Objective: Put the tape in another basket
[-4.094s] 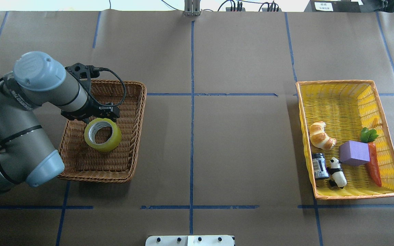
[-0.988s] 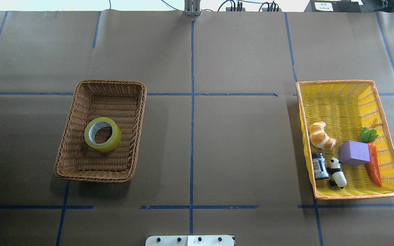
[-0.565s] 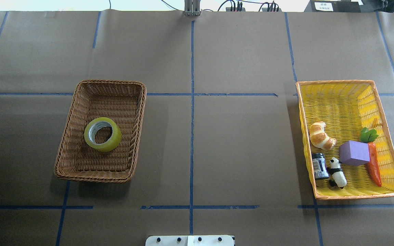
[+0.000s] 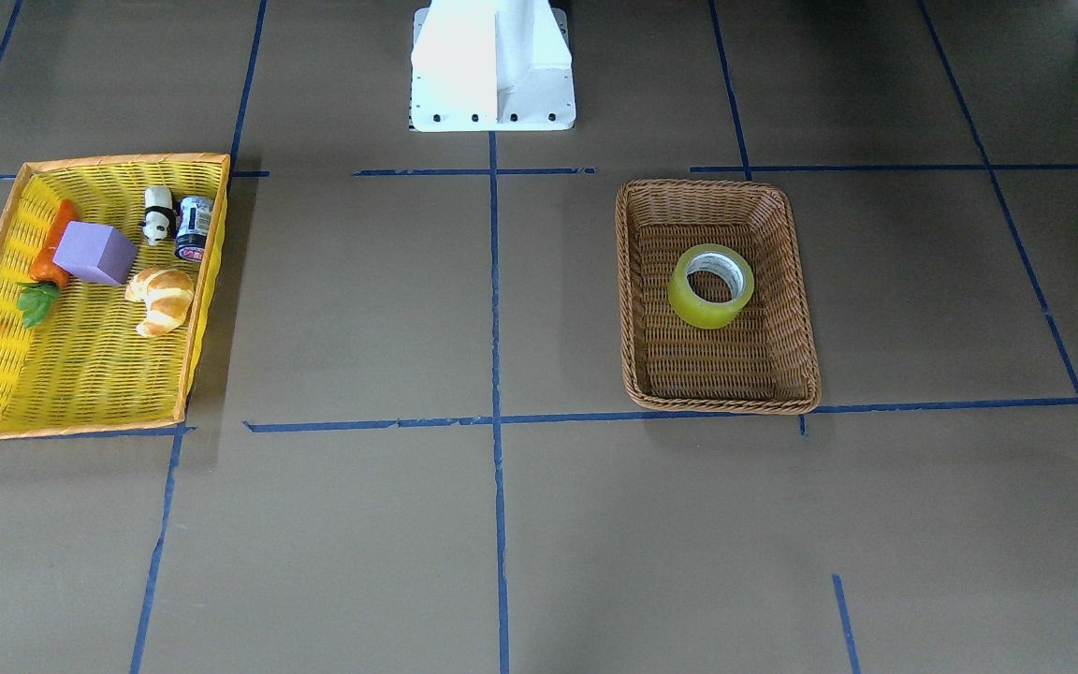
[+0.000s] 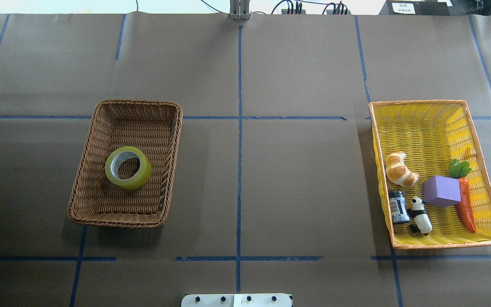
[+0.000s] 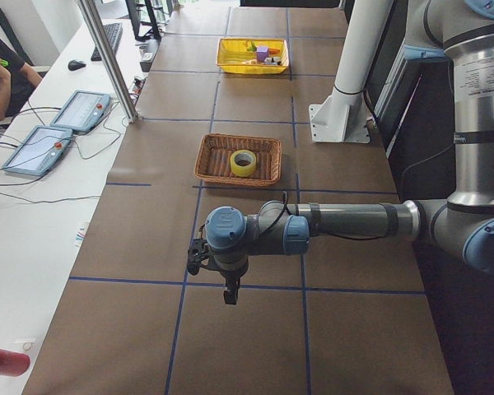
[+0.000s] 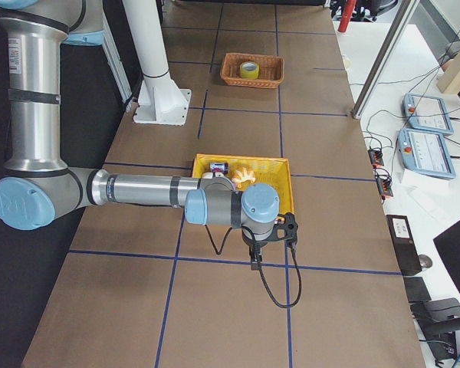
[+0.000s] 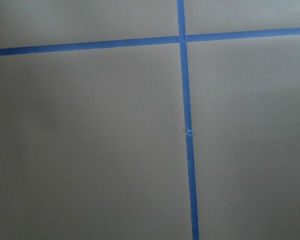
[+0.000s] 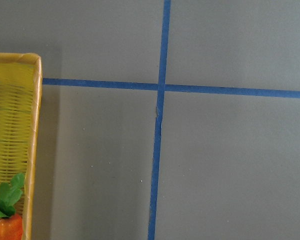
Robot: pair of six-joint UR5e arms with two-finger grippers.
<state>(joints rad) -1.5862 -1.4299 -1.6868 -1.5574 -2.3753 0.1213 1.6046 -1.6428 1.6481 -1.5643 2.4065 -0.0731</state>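
Overhead exterior view has the tape point(image 5: 128, 167) sitting inside the brown wicker basket point(image 5: 100, 111) on the left half of the table point(image 5: 305, 179), roughly mid-basket. The roll is lying flat on one face, so its hole points straight up and you can see the whitish core. It's a ring, so there's no real long side to speak of.

Way over on the right is the yellow tray point(image 5: 480, 140), holding a croissant point(image 5: 400, 169), a purple block point(image 5: 441, 191), a carrot point(image 5: 466, 207), a little panda point(image 5: 420, 215) and a small dark can point(image 5: 397, 207).

Left gripper point(image 6: 228, 295) only turns up in the side view, pointing down over bare paper, well apart from the basket. Can't tell whether its fingers are spread or closed. Same with the right gripper point(image 7: 254, 259), which hangs just beside the tray's near corner. Nothing is touching the tape.
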